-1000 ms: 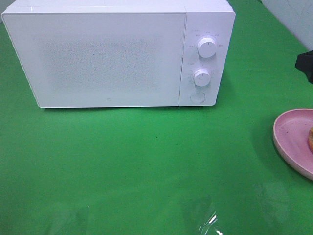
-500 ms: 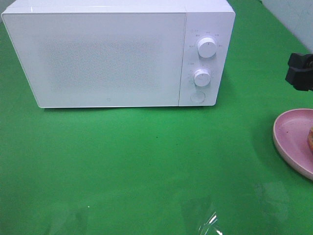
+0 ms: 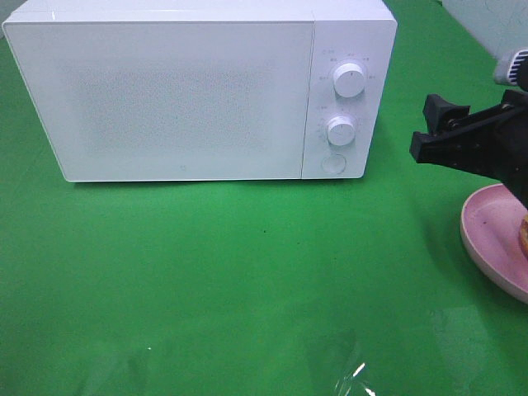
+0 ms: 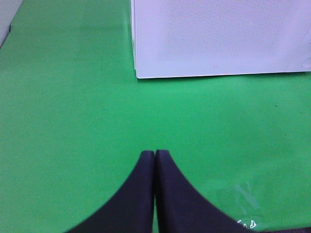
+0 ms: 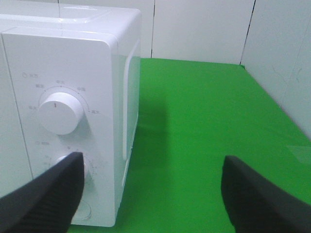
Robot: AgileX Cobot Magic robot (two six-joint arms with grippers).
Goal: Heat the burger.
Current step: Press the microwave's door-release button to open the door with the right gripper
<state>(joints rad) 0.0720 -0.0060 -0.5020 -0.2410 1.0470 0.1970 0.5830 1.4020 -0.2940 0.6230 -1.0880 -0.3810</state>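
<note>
Only a brown sliver of the burger (image 3: pixel 524 234) shows, at the right edge of the exterior view, resting on a round pink plate (image 3: pixel 488 227). The white microwave (image 3: pixel 198 91) stands at the back with its door closed. My right gripper (image 3: pixel 422 129) hangs open just right of the microwave's control panel, above the plate's far rim, holding nothing. In the right wrist view the right gripper (image 5: pixel 153 167) frames the microwave (image 5: pixel 68 97) corner, with the upper knob (image 5: pixel 60 111) close by. In the left wrist view my left gripper (image 4: pixel 154 156) is shut and empty over the green cloth in front of the microwave (image 4: pixel 218 39).
Two white knobs (image 3: pixel 350 80) (image 3: pixel 340 129) and a round button (image 3: pixel 333 163) sit on the microwave's right panel. Green cloth (image 3: pixel 247 280) covers the table. A pale wall (image 5: pixel 204 29) rises behind and to the right. A clear film patch glints near the front edge (image 3: pixel 355 375).
My right gripper has come in from the right edge of the exterior view, moving left toward the microwave's control panel. The left gripper, plate and microwave have not moved.
</note>
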